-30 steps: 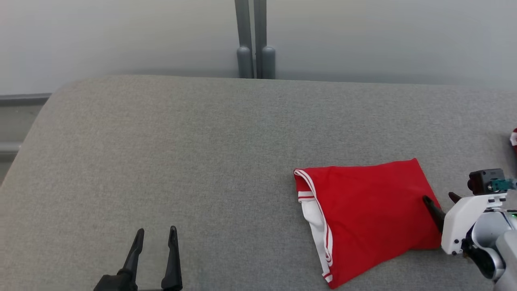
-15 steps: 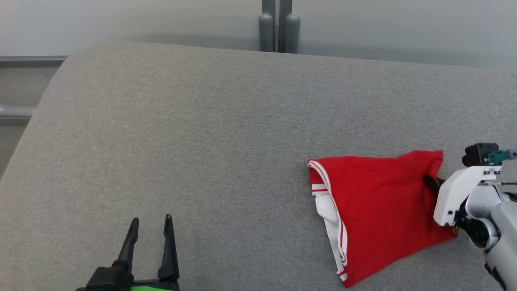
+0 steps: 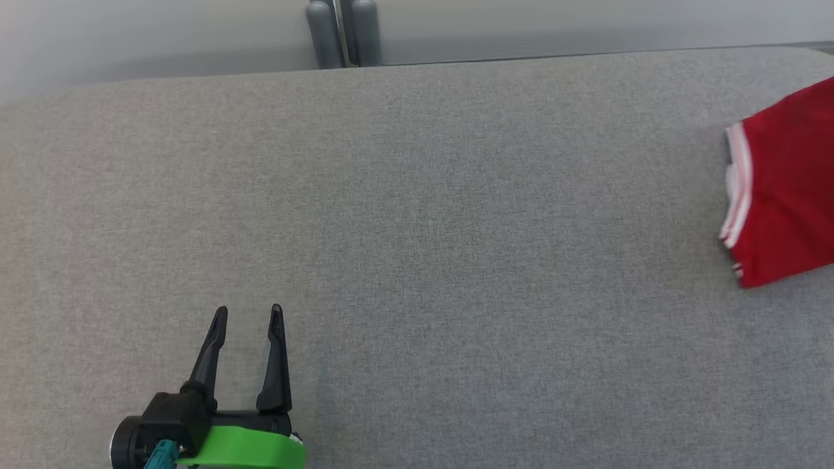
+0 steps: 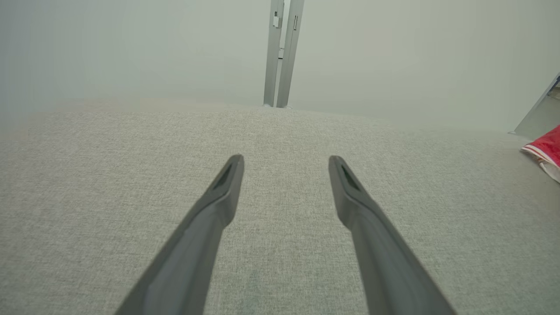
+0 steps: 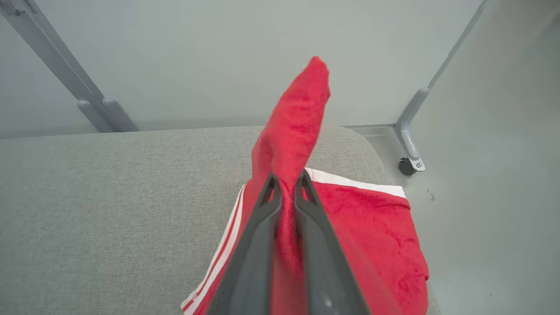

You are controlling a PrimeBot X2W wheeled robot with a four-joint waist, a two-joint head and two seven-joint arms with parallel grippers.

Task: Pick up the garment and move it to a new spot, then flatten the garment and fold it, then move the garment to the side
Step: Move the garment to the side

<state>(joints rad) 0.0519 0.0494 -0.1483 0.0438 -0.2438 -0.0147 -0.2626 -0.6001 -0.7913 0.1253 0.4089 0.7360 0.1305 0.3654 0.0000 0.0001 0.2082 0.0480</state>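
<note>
Your left claw point(image 3: 249, 309) is over the front left part of the table point(image 3: 456, 228). Its two dark fingers point toward the far edge, where two grey posts point(image 3: 342, 32) stand behind the table. The fingers stand well apart and there is nothing between them. In the left wrist view the left claw point(image 4: 285, 158) has only the grey cloth surface under it. The fingertips do not touch that surface. A green band goes around the wrist behind this claw.

Your right claw point(image 5: 287, 175) is at the right end of the table, and its fingers are almost together. They pinch a fold of the garment point(image 5: 376, 227) between them. The pinched cloth comes out past the fingertips and stands up as a narrow red peak. The claw looks along the table toward its far right corner, with a small caster wheel point(image 5: 409, 166) on the floor beyond that corner.

The garment is red, with a white band and thin red and white stripes along one border. Below the claw, the rest of it hangs down, and another red garment lies on the table close to the right edge, with some soft wrinkles. In the head view you see the garment point(image 3: 788, 189) at the right end of the table, with the striped border toward the table's middle, well apart from the left claw.
</note>
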